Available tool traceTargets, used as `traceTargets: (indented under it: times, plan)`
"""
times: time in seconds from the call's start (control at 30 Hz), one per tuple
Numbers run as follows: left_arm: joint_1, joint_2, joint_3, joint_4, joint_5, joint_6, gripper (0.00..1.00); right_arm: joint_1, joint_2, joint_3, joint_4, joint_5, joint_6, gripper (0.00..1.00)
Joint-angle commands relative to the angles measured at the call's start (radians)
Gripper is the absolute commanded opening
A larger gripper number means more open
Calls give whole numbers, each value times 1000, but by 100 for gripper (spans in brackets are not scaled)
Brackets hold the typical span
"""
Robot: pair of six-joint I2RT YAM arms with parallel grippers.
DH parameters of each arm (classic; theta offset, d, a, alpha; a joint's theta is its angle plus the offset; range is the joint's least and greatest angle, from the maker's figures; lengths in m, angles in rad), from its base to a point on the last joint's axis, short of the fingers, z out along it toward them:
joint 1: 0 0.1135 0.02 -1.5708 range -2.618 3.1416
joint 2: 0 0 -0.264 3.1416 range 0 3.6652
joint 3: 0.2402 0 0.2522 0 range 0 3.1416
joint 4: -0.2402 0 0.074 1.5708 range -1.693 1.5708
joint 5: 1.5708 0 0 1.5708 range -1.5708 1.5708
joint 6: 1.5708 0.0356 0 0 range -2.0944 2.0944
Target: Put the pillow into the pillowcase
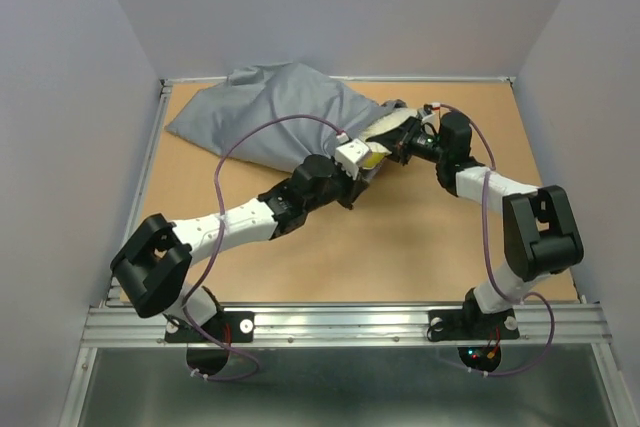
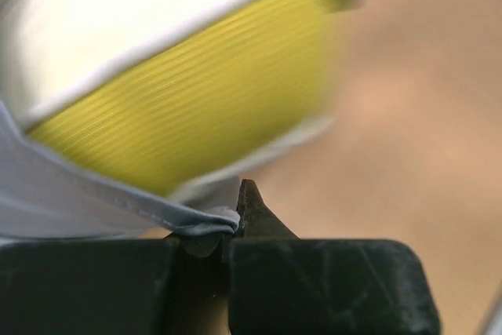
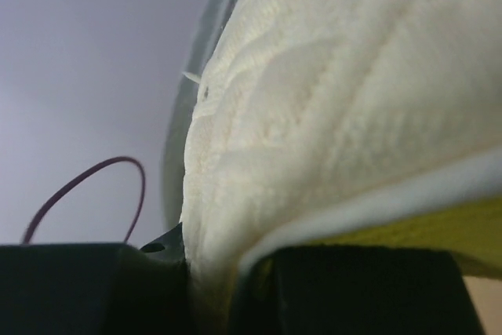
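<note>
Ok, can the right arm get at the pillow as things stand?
Looks like yes: the right tool is closed on the pillow where it sticks out of the pillowcase, with nothing in between.

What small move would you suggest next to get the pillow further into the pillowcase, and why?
Probably have the right gripper push the pillow a little deeper, toward the far left, while the left gripper holds the hem. The pillow's yellow-banded end sticks out of the pillowcase mouth, the right gripper is pinched on its quilted edge, and the left is shut on the grey hem.
</note>
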Motion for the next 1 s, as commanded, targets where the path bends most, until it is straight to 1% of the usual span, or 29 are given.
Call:
traceTargets:
  times: [0.0, 0.1, 0.17, 0.3, 0.4, 0.53, 0.6, 0.63, 0.7, 0.73, 0.77, 0.8, 0.83, 0.87, 0.9, 0.93, 0.97]
  plan:
    - [-116, -106, 133, 116, 449, 46, 0, 25, 78, -12, 0, 115, -162, 1]
    - [-119, -84, 170, 77, 539, 60, 0, 71, 130, -54, -32, 183, -252, 1]
    - [-117, -81, 173, 43, 597, 86, 0, 93, 173, -81, -40, 189, -271, 1]
    - [-102, -98, 136, 26, 631, 94, 0, 121, 222, -162, -23, 241, -323, 0]
    - [-76, -121, 108, 0, 689, 144, 0, 121, 262, -152, -38, 254, -369, 1]
    - [-73, -158, 105, -109, 787, 228, 0, 140, 319, -114, -26, 206, -410, 1]
    - [-71, -161, 111, -222, 798, 277, 0, 144, 339, -72, -26, 116, -441, 1]
    - [-64, -168, 105, -296, 801, 329, 0, 144, 333, -39, -52, 40, -469, 15]
    - [-56, -185, 84, -354, 803, 383, 0, 141, 296, -9, -112, -25, -525, 37]
    - [-53, -211, 34, -399, 798, 444, 0, 137, 224, 10, -302, -42, -630, 57]
    - [-53, -225, 33, -413, 798, 478, 0, 136, 224, 9, -304, -50, -688, 62]
    - [-51, -239, 4, -458, 792, 523, 0, 134, 139, 9, -431, -53, -746, 66]
    - [-48, -259, -5, -536, 783, 601, 0, 125, 66, 14, -504, -47, -868, 68]
    - [-45, -268, -11, -578, 781, 650, 0, 118, 29, 18, -590, -39, -936, 69]
    - [-40, -273, -16, -624, 778, 694, 0, 108, 3, 27, -746, -36, -1005, 69]
    - [-22, -279, -14, -710, 769, 733, 0, 84, -15, 53, -828, -24, -1142, 67]
    - [-10, -280, -16, -745, 766, 774, 0, 66, -31, 54, -901, -18, -1214, 67]
